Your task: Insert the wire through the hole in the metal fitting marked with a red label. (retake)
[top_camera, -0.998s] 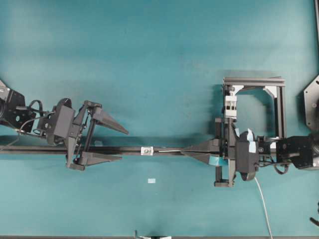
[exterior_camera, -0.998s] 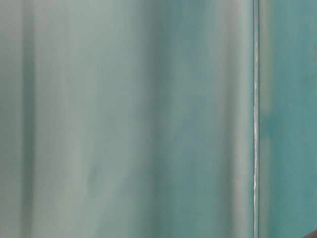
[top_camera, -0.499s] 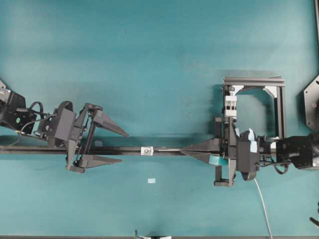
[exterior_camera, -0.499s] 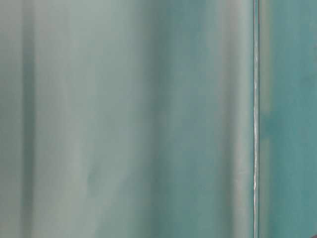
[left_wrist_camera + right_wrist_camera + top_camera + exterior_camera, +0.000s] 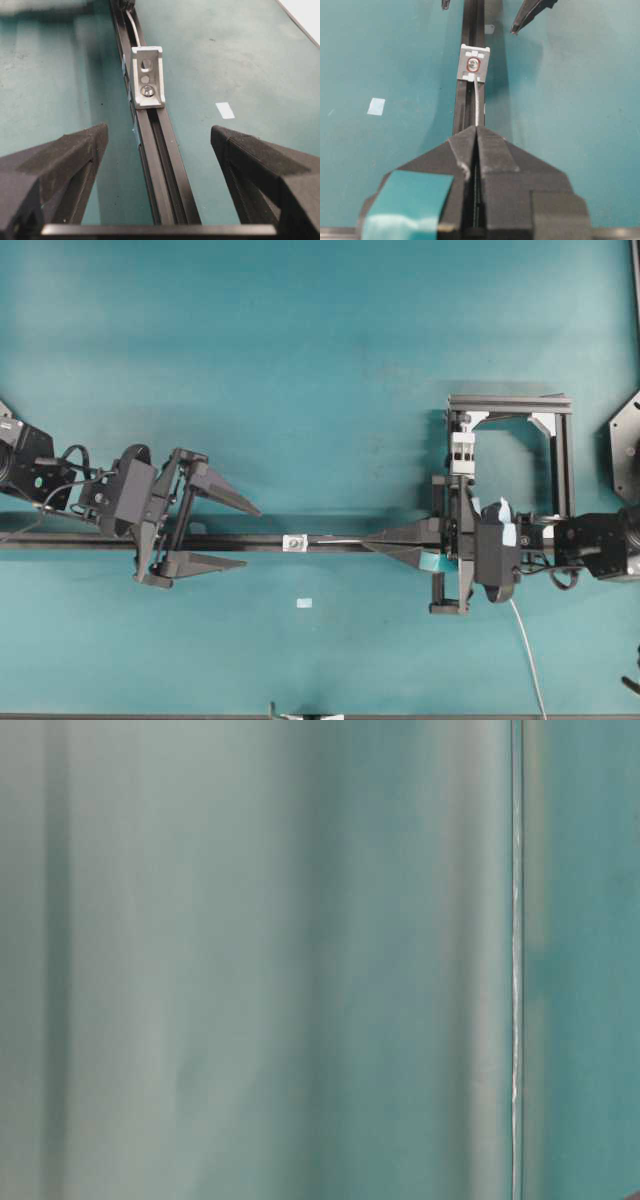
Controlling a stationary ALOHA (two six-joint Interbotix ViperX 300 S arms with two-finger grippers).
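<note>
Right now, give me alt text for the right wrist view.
The right gripper, jaws shut on the wire, aims it along the black rail at the red-ringed hole in the metal fitting; the tip stops just short.

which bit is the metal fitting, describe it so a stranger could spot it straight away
Find the long black rail running across the teal table. About midway between the two grippers sits the metal fitting, a tiny silvery bracket mounted on the rail. Unlike the flat pale rectangle lying on the table nearby, it has a dark hole ringed in red.

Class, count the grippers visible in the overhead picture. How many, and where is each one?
2. The left gripper stands open astride the black rail, left of the metal fitting; the right gripper, shut on the wire, is on its right.
</note>
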